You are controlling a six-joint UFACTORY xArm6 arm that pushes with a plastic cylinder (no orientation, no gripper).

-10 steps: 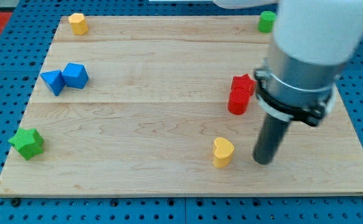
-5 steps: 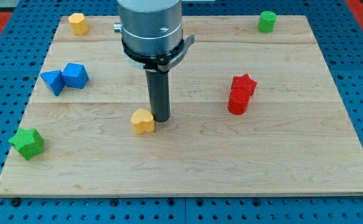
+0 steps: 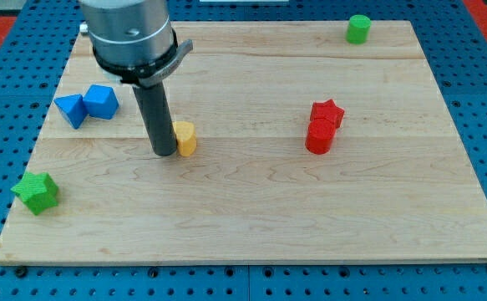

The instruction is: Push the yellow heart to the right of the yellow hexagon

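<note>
Yellow plastic marks the heart (image 3: pixel 185 137), which lies left of the frame's centre on the wooden board (image 3: pixel 251 209), partly hidden behind the dark rod. My tip (image 3: pixel 164 154) is placed at the heart's left side, touching it or very nearly so; no fingers exist on this rig, so nothing is gripped and only a push can be given. The yellow hexagon is not seen, the upper left corner being covered by the arm's grey body (image 3: pixel 130 33). A push up and a little rightward is judged to be needed, so the tip would best be kept at the heart's left and lower side. Two blue blocks (image 3: pixel 87 104) just left of the rod should be skirted. A green star (image 3: pixel 36 191), red blocks (image 3: pixel 323 125) and a green cylinder (image 3: pixel 358 28) lie well apart.
</note>
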